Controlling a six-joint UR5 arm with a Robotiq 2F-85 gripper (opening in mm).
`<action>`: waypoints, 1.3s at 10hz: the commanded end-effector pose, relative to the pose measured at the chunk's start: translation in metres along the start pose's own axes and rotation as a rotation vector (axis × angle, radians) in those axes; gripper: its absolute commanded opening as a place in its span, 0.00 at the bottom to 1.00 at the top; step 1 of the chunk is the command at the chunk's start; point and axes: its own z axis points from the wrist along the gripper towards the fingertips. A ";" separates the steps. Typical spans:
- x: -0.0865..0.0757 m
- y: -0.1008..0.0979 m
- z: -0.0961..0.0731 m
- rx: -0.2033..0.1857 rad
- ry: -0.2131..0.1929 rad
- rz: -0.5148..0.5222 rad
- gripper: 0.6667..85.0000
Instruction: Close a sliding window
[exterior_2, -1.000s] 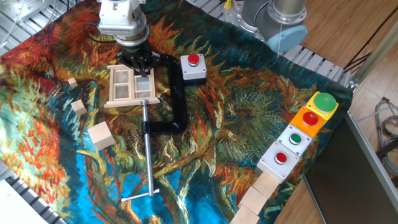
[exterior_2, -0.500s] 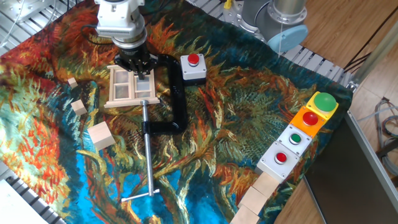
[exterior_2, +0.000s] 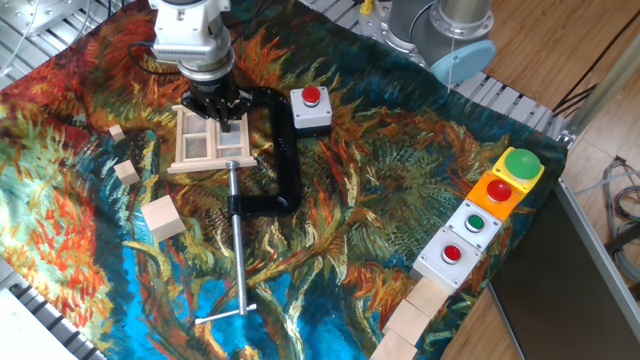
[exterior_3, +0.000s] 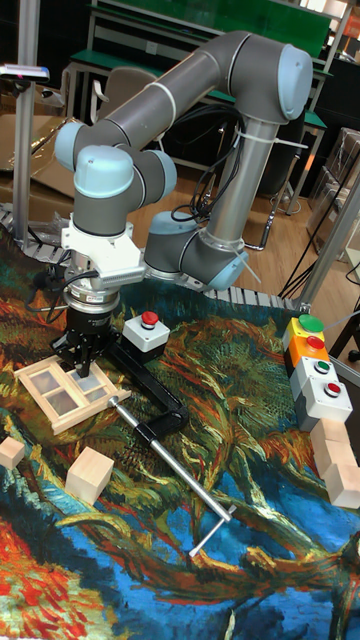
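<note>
The sliding window (exterior_2: 210, 140) is a small light-wood frame lying flat on the patterned cloth at the back left. Its pale sliding panel (exterior_2: 233, 137) sits in the right half. My gripper (exterior_2: 213, 112) points straight down over the window's far edge, fingers drawn together with nothing between them. Its tips are at the panel's far end. In the tall fixed view the window (exterior_3: 55, 392) lies left of centre, and the gripper (exterior_3: 88, 368) comes down on its right part. The contact point is hidden by the fingers.
A black clamp (exterior_2: 285, 150) with a long silver rod (exterior_2: 238, 250) grips the window's right side. A grey box with a red button (exterior_2: 311, 108) stands just right of it. Wooden cubes (exterior_2: 163, 218) lie to the left, and a row of button boxes (exterior_2: 480, 215) and blocks (exterior_2: 420, 310) to the right.
The gripper has shifted slightly toward the front. The window frame and clamp have stayed put.
</note>
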 end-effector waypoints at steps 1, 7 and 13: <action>-0.004 0.001 -0.001 -0.009 -0.017 0.010 0.01; -0.002 0.005 0.003 -0.018 -0.022 0.014 0.01; 0.006 0.002 0.005 -0.016 -0.016 0.011 0.01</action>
